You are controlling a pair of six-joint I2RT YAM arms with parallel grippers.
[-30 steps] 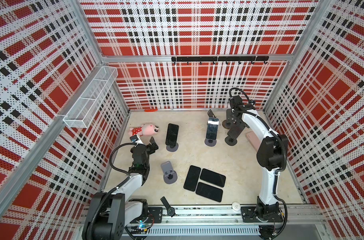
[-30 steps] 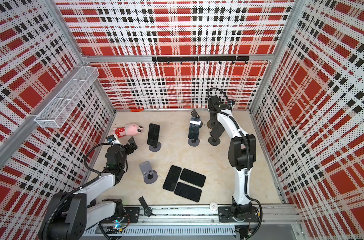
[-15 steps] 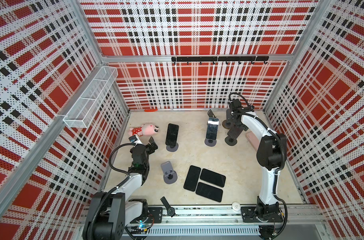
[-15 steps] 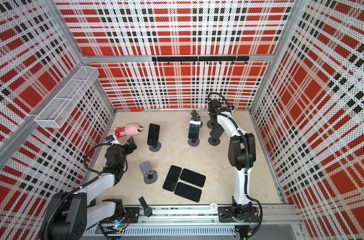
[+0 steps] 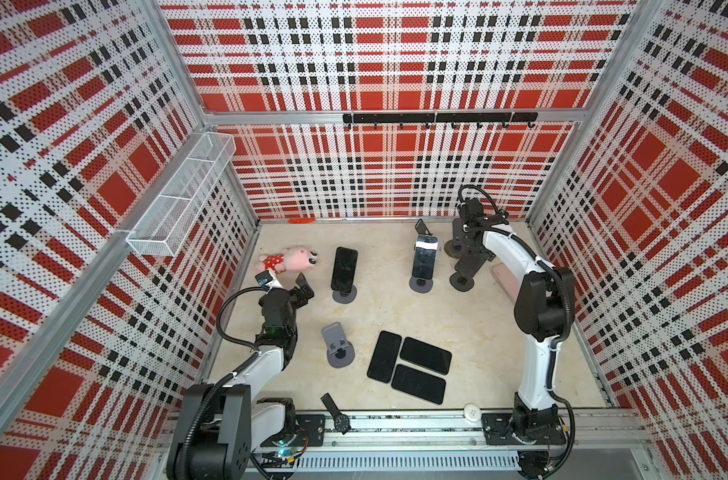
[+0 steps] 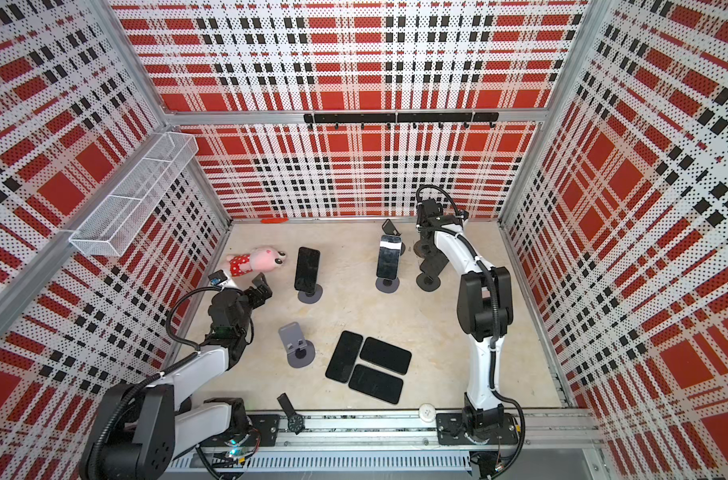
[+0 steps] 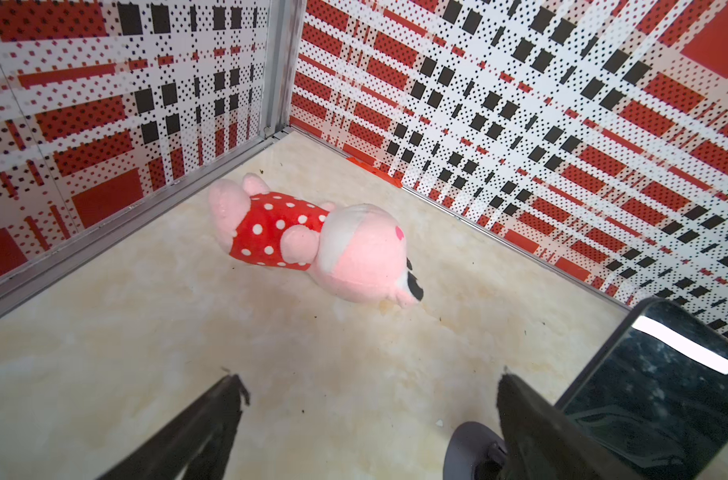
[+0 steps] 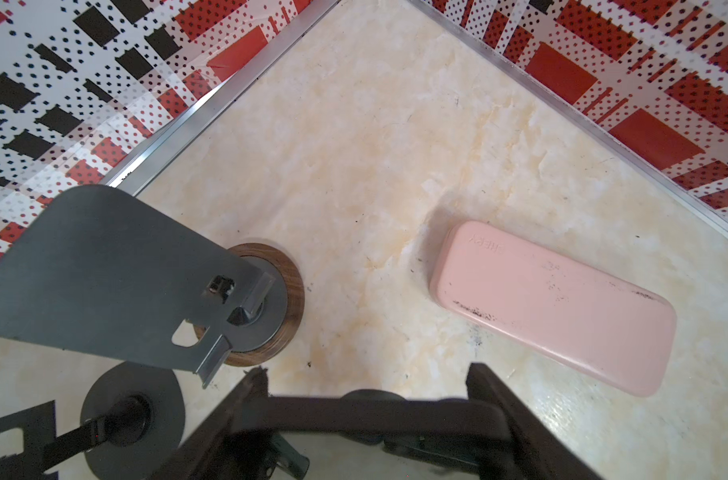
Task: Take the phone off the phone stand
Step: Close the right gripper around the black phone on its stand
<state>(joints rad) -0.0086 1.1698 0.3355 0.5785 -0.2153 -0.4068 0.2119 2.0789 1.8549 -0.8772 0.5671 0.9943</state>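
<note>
1. The phone (image 8: 395,415) is in the far right part of the desk (image 5: 399,309), near the back wall (image 5: 395,178) and the right wall (image 5: 603,208). It rests on a black phone stand (image 5: 462,283).
2. Toward the back wall stands an empty grey stand (image 8: 104,270) on a wooden disc. A pink case (image 8: 553,307) lies flat toward the right wall, apart from the phone. A second phone (image 5: 423,262) is propped on its own stand to the left.
3. Open desk lies in the middle, between these stands and three phones (image 5: 408,368) lying flat near the front.
4. The phone leans on its stand with its long axis rising from the base, and its short top edge runs across between the fingers. I cannot tell which way the screen faces.
5. The right pincer (image 8: 367,374) is clenched on that top edge, one finger at each side.
6. The left pincer (image 7: 370,386) is released, fingers wide apart over bare desk. It is near a plush toy (image 7: 312,241) and beside another propped phone (image 7: 665,395).
</note>
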